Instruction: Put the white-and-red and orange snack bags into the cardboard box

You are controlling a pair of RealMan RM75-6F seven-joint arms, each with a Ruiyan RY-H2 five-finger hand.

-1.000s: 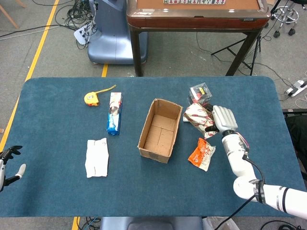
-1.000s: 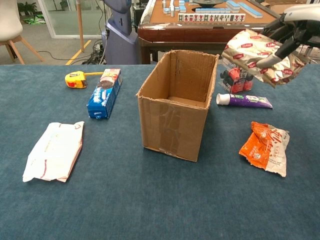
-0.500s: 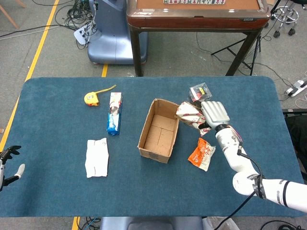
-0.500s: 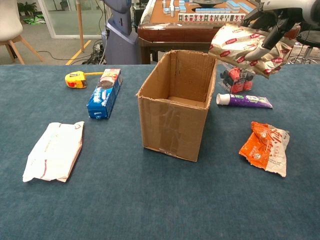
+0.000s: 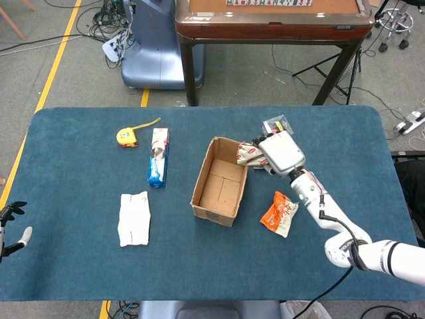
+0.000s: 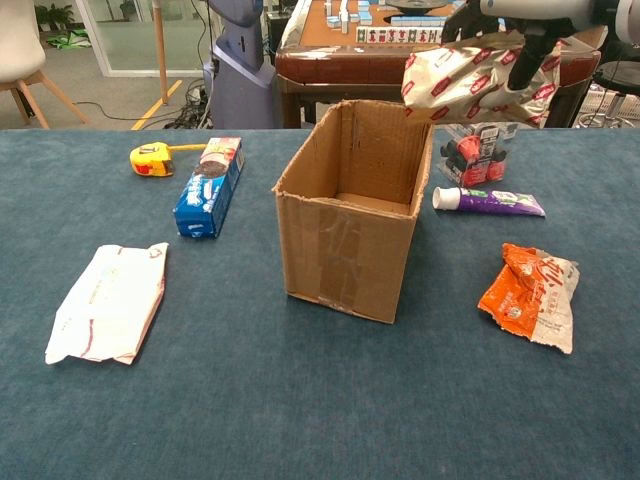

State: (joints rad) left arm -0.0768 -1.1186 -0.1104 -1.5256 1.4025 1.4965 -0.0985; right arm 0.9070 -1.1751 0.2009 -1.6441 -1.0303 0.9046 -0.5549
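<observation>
Right hand fingers clamped on white-and-red snack bag, held aloft over cardboard box far-right rim, long axis left-right, opening just left and below; orange snack bag on counter right of box; left hand far-off, fingers apart.

Clutter on the blue cloth-covered table

At left lay a yellow tape measure, a blue biscuit box and a white flat pouch; at right, a purple tube and a clear red-and-black packet.
</observation>
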